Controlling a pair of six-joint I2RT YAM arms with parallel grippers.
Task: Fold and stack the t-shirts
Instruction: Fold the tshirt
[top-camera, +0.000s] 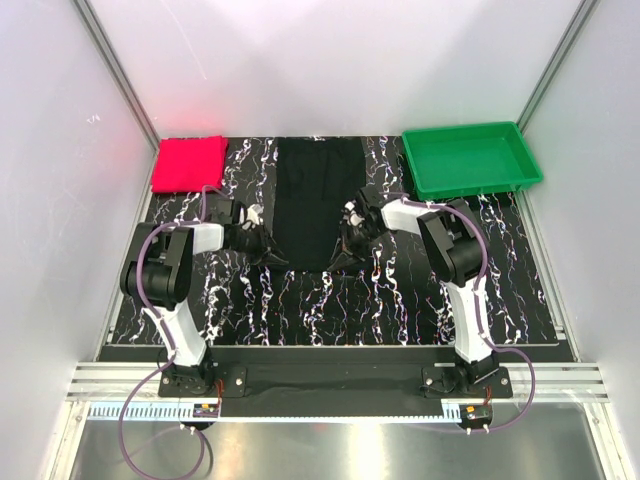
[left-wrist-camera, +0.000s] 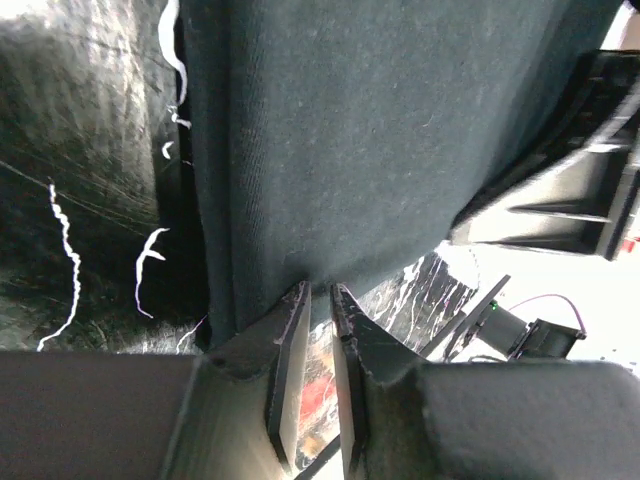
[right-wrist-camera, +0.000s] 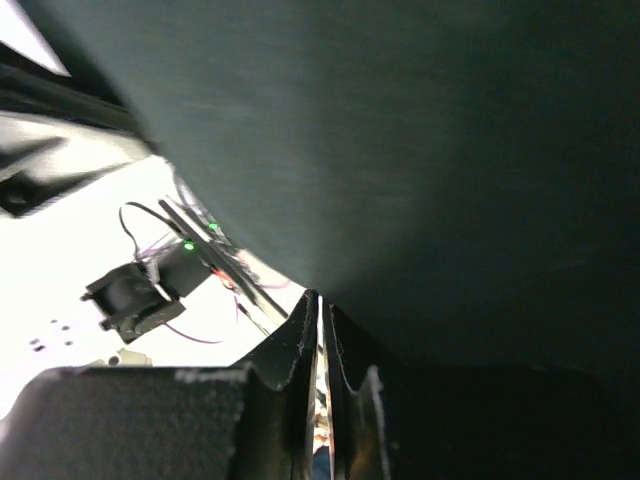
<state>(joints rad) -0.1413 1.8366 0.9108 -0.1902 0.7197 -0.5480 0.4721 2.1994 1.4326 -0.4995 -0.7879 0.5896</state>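
The black t-shirt (top-camera: 318, 200) lies folded into a long strip on the middle of the mat, running from the back toward me. My left gripper (top-camera: 268, 252) is at its near left corner and my right gripper (top-camera: 343, 252) at its near right corner. In the left wrist view the jaws (left-wrist-camera: 320, 290) stand a narrow gap apart, pinching the hem of the black cloth (left-wrist-camera: 380, 130) at their tips. In the right wrist view the jaws (right-wrist-camera: 321, 298) are almost together on the edge of the cloth (right-wrist-camera: 420, 150). The red t-shirt (top-camera: 189, 163) rests folded at the back left.
A green plastic tray (top-camera: 478, 188) stands at the back right corner. The black marbled mat (top-camera: 330, 310) covers the table between the arm bases and the shirt. White walls close in the left, right and back sides.
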